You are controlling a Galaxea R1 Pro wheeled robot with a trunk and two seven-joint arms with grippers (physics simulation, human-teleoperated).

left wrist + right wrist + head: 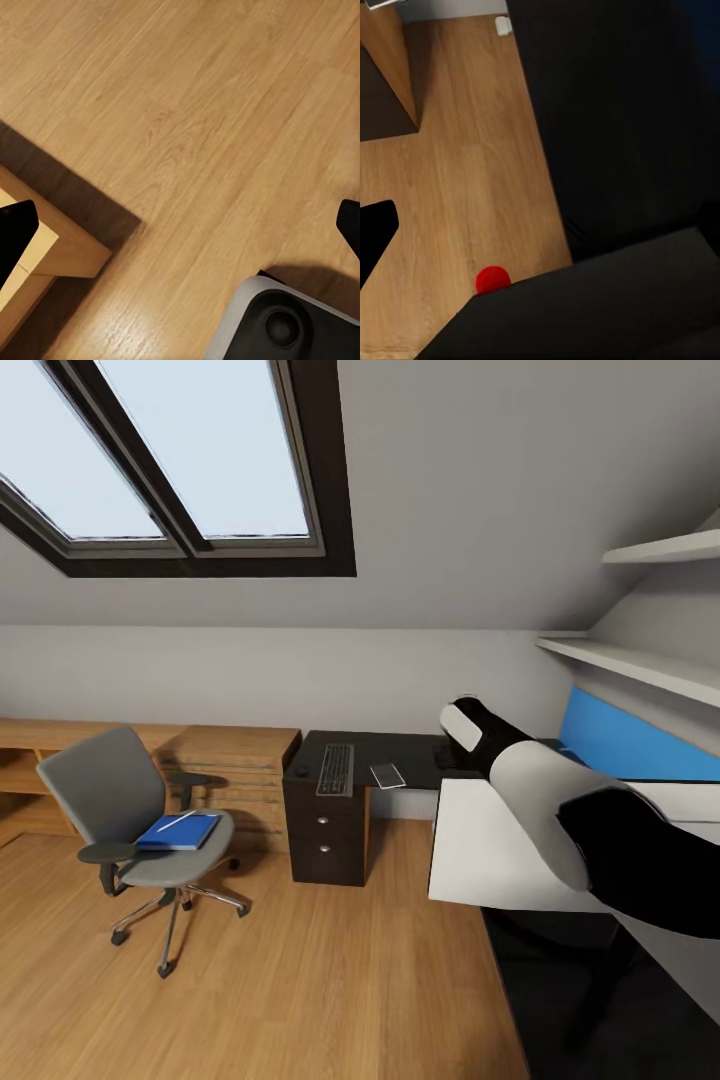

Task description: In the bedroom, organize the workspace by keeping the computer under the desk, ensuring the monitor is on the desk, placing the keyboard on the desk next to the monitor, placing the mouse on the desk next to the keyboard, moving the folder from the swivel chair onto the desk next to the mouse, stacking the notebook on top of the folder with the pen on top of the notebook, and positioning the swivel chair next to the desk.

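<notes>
In the head view, bare wooden floor [330,980] fills the lower left, open between the grey swivel chair [130,825] at left and the dark desk [345,800] at centre. A blue folder [180,832] with a pen [176,820] on top lies on the chair's seat; a keyboard [336,768] and mouse [302,771] sit on the desk. The left wrist view shows floor and a light wooden furniture corner [52,247]; the right wrist view shows floor beside dark surfaces. Whether either claw is released or clenched, I cannot tell.

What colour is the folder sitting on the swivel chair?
Blue. The folder lies on the grey seat of the swivel chair, best seen in the head view.
</notes>
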